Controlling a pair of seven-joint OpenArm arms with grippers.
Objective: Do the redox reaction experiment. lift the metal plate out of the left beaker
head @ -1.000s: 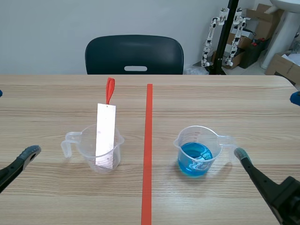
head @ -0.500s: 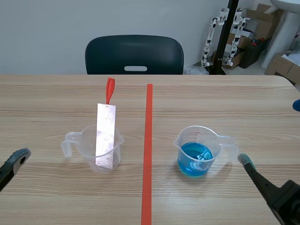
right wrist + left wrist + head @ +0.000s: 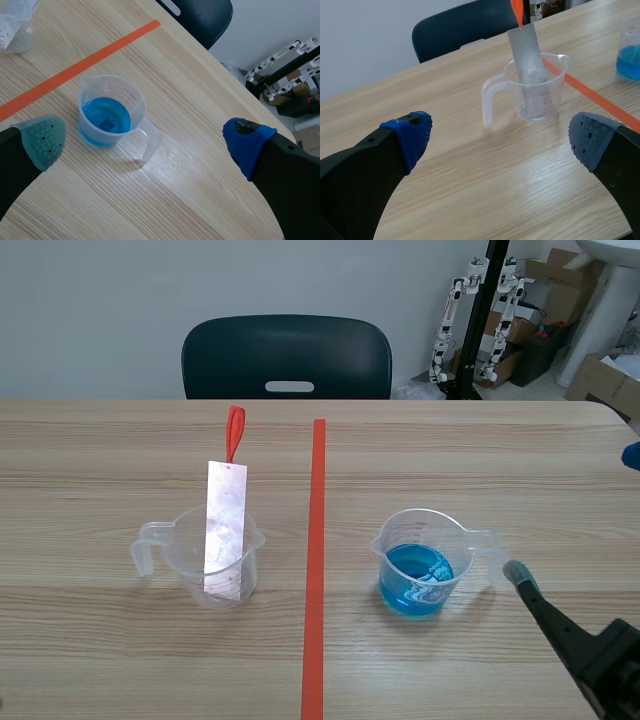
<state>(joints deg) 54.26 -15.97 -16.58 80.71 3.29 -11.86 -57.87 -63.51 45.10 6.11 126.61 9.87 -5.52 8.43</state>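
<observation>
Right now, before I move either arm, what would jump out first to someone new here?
A tall metal plate with a red strap on top stands in the clear left beaker, left of the orange tape line. Across that line, the right beaker holds bright blue liquid.

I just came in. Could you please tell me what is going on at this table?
A two-armed robot is set up for a chemistry experiment; nothing is held right now. The metal plate, with a red loop at its top, stands leaning in the left cup; it has not been lifted out. The left tool is open, with that cup ahead of it and apart from it. The right tool is also open, near the right cup, which holds blue liquid.
</observation>
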